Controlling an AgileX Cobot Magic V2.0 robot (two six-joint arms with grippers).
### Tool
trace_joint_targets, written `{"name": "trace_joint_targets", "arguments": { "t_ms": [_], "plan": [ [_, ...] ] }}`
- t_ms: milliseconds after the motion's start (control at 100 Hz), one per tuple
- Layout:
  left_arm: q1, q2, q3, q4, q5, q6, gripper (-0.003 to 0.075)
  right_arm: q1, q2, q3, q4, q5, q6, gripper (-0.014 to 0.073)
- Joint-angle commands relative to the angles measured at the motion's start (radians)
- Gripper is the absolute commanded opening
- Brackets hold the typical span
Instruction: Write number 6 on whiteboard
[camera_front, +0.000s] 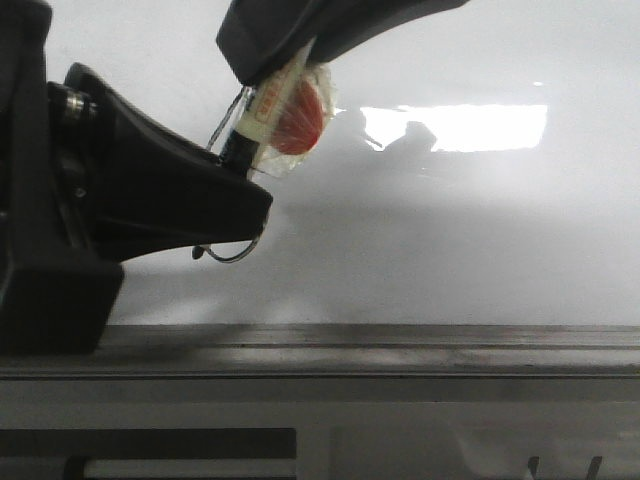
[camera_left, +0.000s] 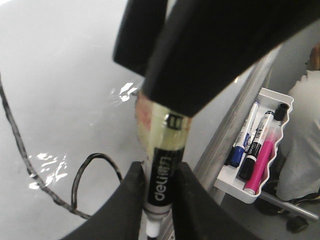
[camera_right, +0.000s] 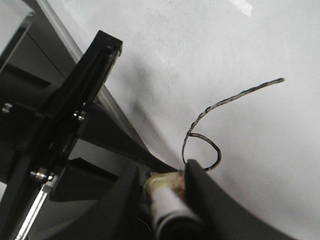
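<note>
Left gripper (camera_left: 159, 210): closed on the marker (camera_left: 162, 175); the barrel is pinched low, just above the tip, so that the tip is steered closely.
Right gripper (camera_right: 165, 195): closed, as far as can be judged, on the taped rear end of the same marker; the upper end is thereby steadied while the lower one is guided.
Marker angle: the barrel is held tilted to the whiteboard (camera_front: 450, 230), tip down, near the grey frame strip (camera_front: 400, 345).
Number 6 (camera_right: 226, 101): drawn on the whiteboard just beside the grippers; a long slanted stem is seen running into an oval loop, whose last part meets the stem.
Tip contact: not shown clearly, though the tip shows below the left gripper's finger.
Progress: the figure is judged finished, the loop being closed onto the stem.
Tray (camera_left: 230, 186): spare markers are kept in it beyond the frame, clear of the writing surface.
</note>
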Motion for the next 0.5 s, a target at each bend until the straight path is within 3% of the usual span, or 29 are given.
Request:
{"name": "trace_joint_targets", "arguments": {
  "t_ms": [0, 60, 210, 370, 490],
  "plan": [
    [-0.004, -0.016, -0.028, -0.093, -0.056, -0.023, -0.0021, -0.013, -0.028, -0.026, 0.009, -0.036, -0.008, 0.0397],
    [-0.004, -0.028, -0.028, -0.142, -0.027, -0.023, -0.0021, -0.026, -0.03, -0.026, 0.009, -0.036, -0.008, 0.0449],
    [0.023, -0.099, -0.037, -0.354, 0.083, -0.025, -0.0021, -0.049, -0.035, -0.026, 0.009, -0.036, -0.008, 0.043],
    [0.153, -0.162, -0.037, -0.668, 0.206, -0.025, -0.0021, -0.049, -0.035, -0.026, 0.009, -0.036, -0.008, 0.0415],
    [0.236, -0.151, -0.043, -0.712, 0.305, -0.025, -0.0021, -0.049, -0.035, -0.026, 0.009, -0.043, -0.008, 0.0415]
  ]
}}
